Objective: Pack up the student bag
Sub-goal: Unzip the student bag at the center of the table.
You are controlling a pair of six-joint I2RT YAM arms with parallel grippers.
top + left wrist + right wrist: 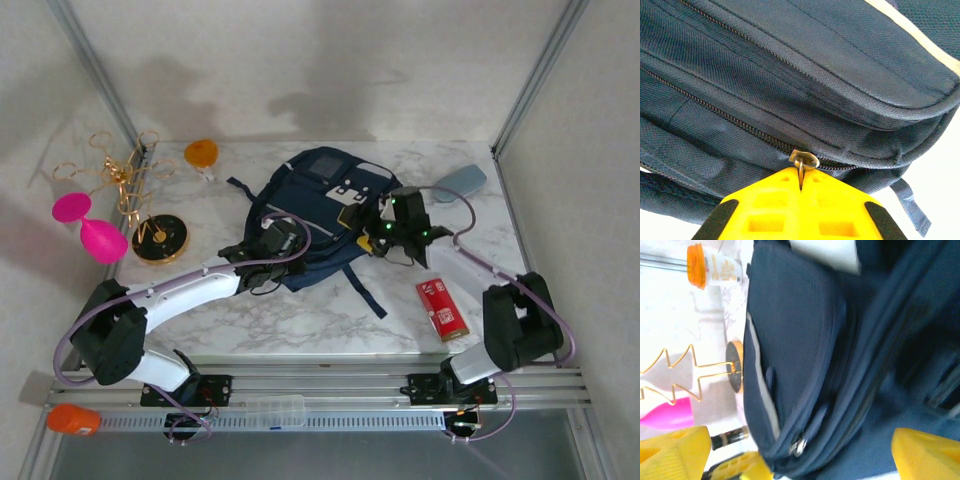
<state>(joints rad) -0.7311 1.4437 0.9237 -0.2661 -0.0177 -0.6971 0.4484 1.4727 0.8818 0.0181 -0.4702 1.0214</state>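
The student bag (312, 205), a navy backpack with white trim, lies flat in the middle of the table. My left gripper (272, 243) is at its near left edge. In the left wrist view that gripper (801, 181) is shut on the metal zipper pull (805, 160) of a closed zip line. My right gripper (388, 228) is over the bag's right side. In the right wrist view its yellow fingers (674, 449) stand wide apart with the bag's fabric (800, 340) between them, and another zipper pull (800, 446) hangs low between them, ungripped.
A red box (441, 308) lies at the near right and a grey-blue case (460, 182) at the far right. On the left are an orange item (201, 153), a gold wire stand (158, 238) and a pink object (88, 225). An orange-capped bottle (710, 267) also shows.
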